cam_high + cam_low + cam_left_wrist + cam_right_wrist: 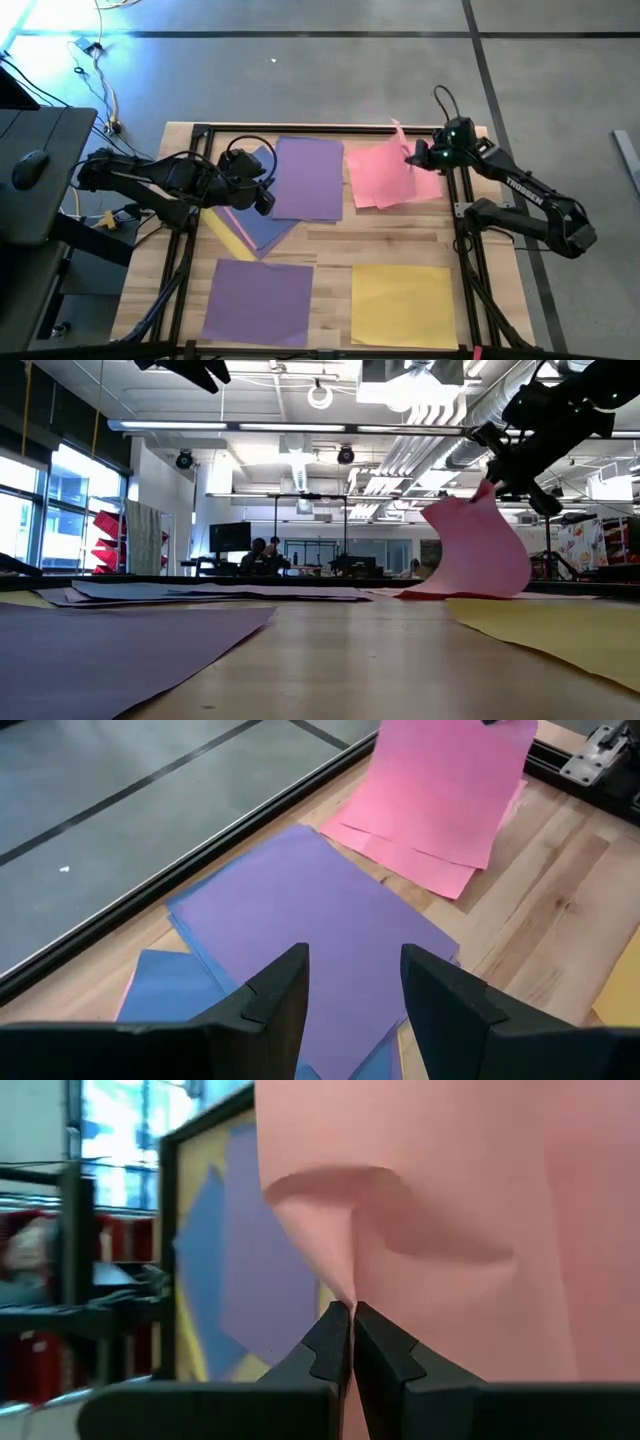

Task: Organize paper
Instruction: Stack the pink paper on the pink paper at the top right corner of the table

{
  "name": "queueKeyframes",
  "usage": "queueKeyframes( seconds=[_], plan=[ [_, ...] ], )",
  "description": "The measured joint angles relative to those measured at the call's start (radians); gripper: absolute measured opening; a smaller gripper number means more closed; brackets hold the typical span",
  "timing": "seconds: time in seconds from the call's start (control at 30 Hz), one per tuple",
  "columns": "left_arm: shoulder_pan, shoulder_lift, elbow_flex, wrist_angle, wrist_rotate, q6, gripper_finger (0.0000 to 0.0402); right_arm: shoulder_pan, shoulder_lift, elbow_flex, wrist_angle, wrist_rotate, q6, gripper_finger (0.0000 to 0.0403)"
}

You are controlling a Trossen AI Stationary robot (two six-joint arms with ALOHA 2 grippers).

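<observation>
A pile of pink paper (378, 180) lies at the far right of the wooden table. Its top sheet (478, 555) curves up off the pile, and my right gripper (414, 156) is shut on it. At the far left, a purple sheet (312, 178) lies on blue (262, 228) and yellow (225, 232) sheets. My left gripper (355, 990) hovers over that pile's left side, open, with nothing between its fingers. A purple sheet (260, 300) and a yellow sheet (402, 305) lie flat near the front edge. My right gripper pinches the top pink sheet between its two fingertips, and the paper puckers into creases at that spot (345, 1295). The fingers come from the table's right, slanting down. The sheet's held upper end (488, 492) is lifted, and its lower edge (440, 592) rests on the pink pile.
Black frame rails (462, 200) run along the table's sides and far edge, close to both arms. A dark desk with a mouse (30, 168) stands beyond the left edge. Bare wood (375, 235) shows between the four piles.
</observation>
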Motion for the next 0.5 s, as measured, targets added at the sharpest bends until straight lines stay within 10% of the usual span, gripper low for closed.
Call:
queueKeyframes(
  seconds=[0.23, 0.5],
  plan=[
    [0.0, 0.0, 0.0, 0.0, -0.004, 0.0, 0.0135, -0.015, -0.004, -0.021, -0.181, 0.113, -0.045, 0.0],
    [0.0, 0.0, 0.0, 0.0, -0.007, 0.0, 0.0135, -0.014, -0.003, -0.148, 0.07, 0.038, 0.058, 0.0]
  ],
)
